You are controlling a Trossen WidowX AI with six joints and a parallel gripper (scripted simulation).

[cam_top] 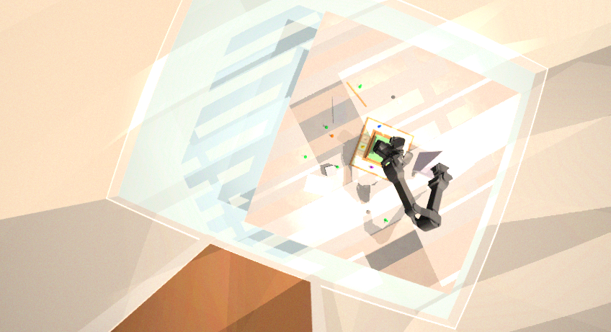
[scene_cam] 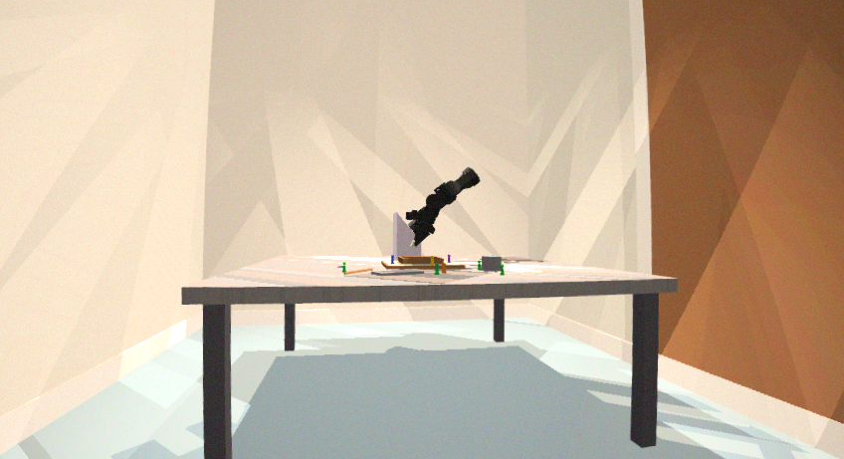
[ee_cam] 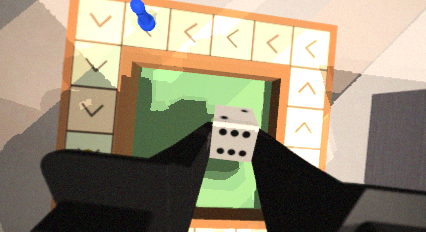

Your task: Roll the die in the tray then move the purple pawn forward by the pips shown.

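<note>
My gripper [ee_cam: 231, 130] [cam_top: 380, 149] [scene_cam: 418, 241] is shut on the white die [ee_cam: 234, 133] and holds it above the green tray [ee_cam: 170, 107] [cam_top: 377, 158] in the middle of the board. The die's face toward the wrist camera shows six pips. The board [ee_cam: 70, 67] [cam_top: 387, 125] has an orange frame and a ring of pale arrow squares. The purple pawn [cam_top: 371, 167] [scene_cam: 449, 257] stands on the board's edge nearest the arm's elbow; the wrist view does not show it. A blue pawn [ee_cam: 142, 14] [cam_top: 379, 126] [scene_cam: 391, 258] stands on the far row. A yellow pawn [cam_top: 362, 147] stands on the left row.
Green pawns [cam_top: 305, 156] [cam_top: 326, 126] [cam_top: 385, 220] and an orange pawn [cam_top: 331, 135] stand scattered on the table off the board. An orange stick [cam_top: 355, 93], a grey block [cam_top: 329, 169] [scene_cam: 491, 263] and an upright lavender panel [cam_top: 424, 161] [scene_cam: 405, 235] stand nearby.
</note>
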